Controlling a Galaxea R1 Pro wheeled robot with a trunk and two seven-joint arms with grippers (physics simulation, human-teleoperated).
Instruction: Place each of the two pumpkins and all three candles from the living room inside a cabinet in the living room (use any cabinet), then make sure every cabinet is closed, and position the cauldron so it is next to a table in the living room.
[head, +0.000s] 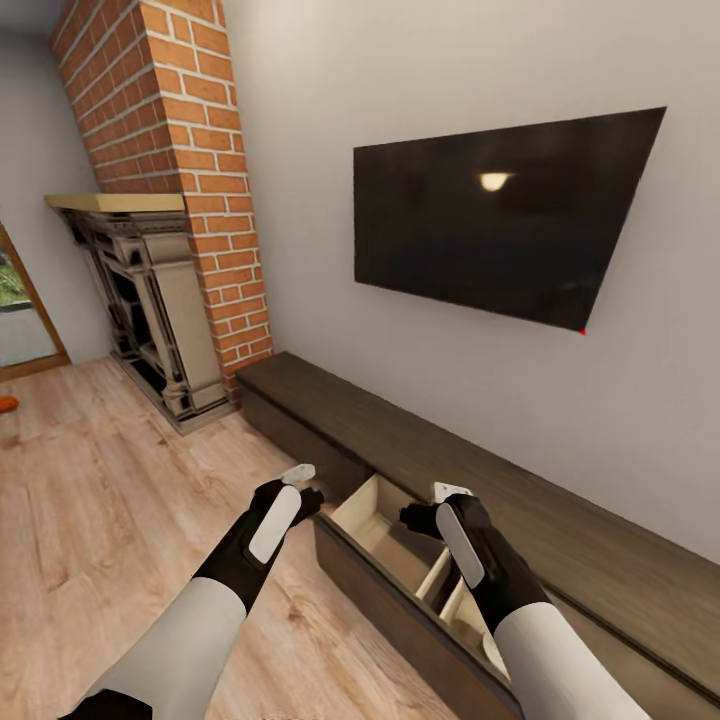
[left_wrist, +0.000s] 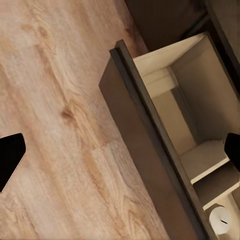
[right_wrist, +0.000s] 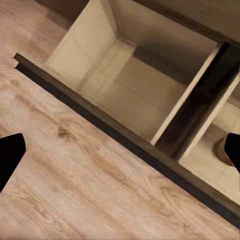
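Wooden floor (head: 110, 500) runs to the low cabinet (head: 560, 530) beneath the wall screen (head: 500, 215), its drawer (right_wrist: 125, 85) pulled out with one candle (left_wrist: 220, 220) inside. Left gripper (head: 303, 487) and right gripper (head: 425, 505) hover spread and empty. Risk: an arm clipping the projecting drawer front; a pumpkin (head: 6, 404) lies far off.

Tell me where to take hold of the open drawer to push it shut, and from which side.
Hold or press the dark drawer front along its top edge, coming from the floor side. It is flat and handleless, so only that edge and the outer face offer contact. The left end effector hovers beside the drawer's far left corner, probably best placed.
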